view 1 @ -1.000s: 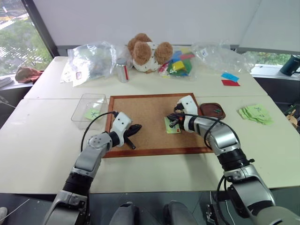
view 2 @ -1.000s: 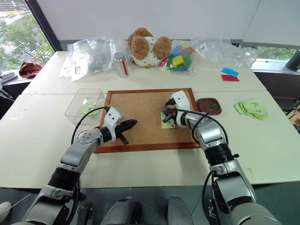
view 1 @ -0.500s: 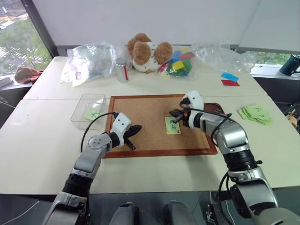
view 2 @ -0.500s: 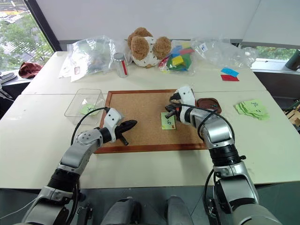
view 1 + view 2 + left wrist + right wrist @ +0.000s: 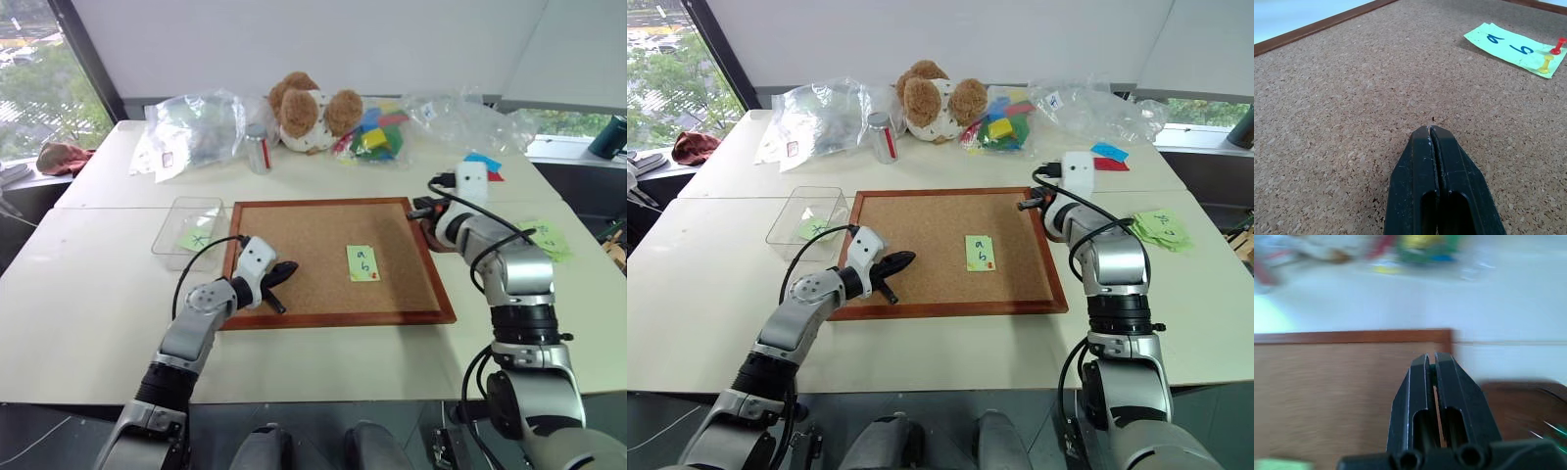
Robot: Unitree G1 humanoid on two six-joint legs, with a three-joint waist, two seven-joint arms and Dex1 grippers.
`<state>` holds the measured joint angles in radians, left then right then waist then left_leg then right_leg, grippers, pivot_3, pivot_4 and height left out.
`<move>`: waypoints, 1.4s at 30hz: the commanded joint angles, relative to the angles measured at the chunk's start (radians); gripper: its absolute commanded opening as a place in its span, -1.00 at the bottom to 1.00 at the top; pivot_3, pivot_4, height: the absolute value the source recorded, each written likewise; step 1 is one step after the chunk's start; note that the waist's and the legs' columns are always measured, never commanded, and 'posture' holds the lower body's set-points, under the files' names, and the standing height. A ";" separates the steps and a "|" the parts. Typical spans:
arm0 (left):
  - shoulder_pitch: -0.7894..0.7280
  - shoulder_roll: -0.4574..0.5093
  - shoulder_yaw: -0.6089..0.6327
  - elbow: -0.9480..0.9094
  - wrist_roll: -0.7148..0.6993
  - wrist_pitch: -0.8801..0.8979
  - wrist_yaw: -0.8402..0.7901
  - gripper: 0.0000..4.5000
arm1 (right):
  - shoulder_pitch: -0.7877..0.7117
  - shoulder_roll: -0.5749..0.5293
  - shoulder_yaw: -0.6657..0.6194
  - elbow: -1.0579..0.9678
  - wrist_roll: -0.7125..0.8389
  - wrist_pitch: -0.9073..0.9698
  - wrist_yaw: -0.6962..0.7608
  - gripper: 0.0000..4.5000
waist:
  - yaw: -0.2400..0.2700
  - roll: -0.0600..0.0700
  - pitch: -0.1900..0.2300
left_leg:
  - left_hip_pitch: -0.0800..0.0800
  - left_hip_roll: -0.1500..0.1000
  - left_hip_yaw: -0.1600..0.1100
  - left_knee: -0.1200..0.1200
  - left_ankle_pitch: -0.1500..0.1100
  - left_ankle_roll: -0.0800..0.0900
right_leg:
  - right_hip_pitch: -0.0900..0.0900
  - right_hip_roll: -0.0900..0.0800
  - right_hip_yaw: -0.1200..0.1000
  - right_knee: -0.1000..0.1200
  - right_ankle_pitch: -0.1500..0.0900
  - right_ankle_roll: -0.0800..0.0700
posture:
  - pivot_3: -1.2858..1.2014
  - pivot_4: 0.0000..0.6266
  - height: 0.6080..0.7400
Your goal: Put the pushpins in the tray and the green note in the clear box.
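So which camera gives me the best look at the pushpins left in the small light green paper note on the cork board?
The left wrist view: the note fills a corner, with a red pin and a yellow pin plainly standing in it. In both eye views the note shows whole, its pins just specks.

Right wrist view was motion-blurred: tray smeared and cut by the frame edge, contents unreadable. Whether right gripper pinched a pin: too small to tell. In the eye views, its arm hid most of the tray.
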<state>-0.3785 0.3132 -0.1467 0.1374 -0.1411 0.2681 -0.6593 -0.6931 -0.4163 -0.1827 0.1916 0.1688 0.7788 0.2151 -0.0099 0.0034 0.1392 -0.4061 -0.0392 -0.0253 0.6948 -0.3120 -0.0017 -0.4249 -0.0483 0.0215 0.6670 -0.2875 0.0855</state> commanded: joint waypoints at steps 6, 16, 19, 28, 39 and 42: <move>0.029 -0.011 -0.037 0.051 0.023 0.013 -0.012 -1.00 | -0.060 0.015 -0.133 0.133 0.043 -0.023 -0.096 -0.98 | 0.000 0.001 -0.001 | 0.000 0.000 0.000 0.000 0.000 0.001 | 0.001 0.000 0.000 0.000 0.000 0.000 | 0.03 -0.52 1.00; 0.043 -0.002 -0.034 0.035 0.024 0.017 -0.014 -1.00 | -0.066 0.022 -0.145 0.216 0.083 -0.028 -0.067 -0.98 | -0.002 0.002 -0.001 | 0.001 0.000 0.000 0.000 -0.001 0.003 | 0.001 0.000 0.000 0.000 0.000 0.000 | 0.03 -0.52 1.00; 0.046 0.000 -0.034 0.029 0.024 0.020 -0.014 -1.00 | -0.064 0.022 -0.141 0.228 0.082 -0.033 -0.067 -0.98 | -0.003 0.002 -0.001 | 0.001 0.000 0.000 0.000 -0.001 0.003 | 0.001 0.000 0.000 0.000 0.000 0.000 | 0.03 -0.52 1.00; 0.051 0.010 -0.028 0.021 0.024 0.024 -0.014 -1.00 | -0.072 0.013 -0.136 0.262 0.074 -0.056 -0.069 0.44 | -0.004 0.002 -0.001 | 0.001 0.000 0.000 -0.001 -0.001 0.003 | 0.001 0.000 0.000 0.000 0.000 0.000 | 0.03 -0.52 1.00; 0.049 0.011 -0.028 0.022 0.024 0.022 -0.015 -1.00 | -0.069 -0.009 -0.119 0.132 0.121 0.027 0.001 0.99 | -0.004 0.002 -0.001 | 0.001 0.000 0.000 -0.002 -0.001 0.003 | 0.000 0.000 0.000 0.000 0.000 0.000 | 0.03 -0.52 1.00; 0.048 0.011 -0.030 0.022 0.025 0.021 -0.017 -1.00 | -0.042 -0.026 -0.086 0.030 0.148 0.091 0.060 0.99 | -0.004 0.002 -0.001 | 0.001 0.000 0.000 -0.002 -0.002 0.004 | 0.000 0.000 0.000 0.000 0.000 0.000 | 0.03 -0.52 1.00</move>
<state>-0.3627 0.3186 -0.1434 0.1258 -0.1374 0.2574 -0.6638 -0.7328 -0.4228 -0.2860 0.3054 0.2907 0.8443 0.2416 -0.0137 0.0058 0.1379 -0.4048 -0.0389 -0.0252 0.6926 -0.3142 0.0024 -0.4244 -0.0481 0.0217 0.6666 -0.2875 0.0856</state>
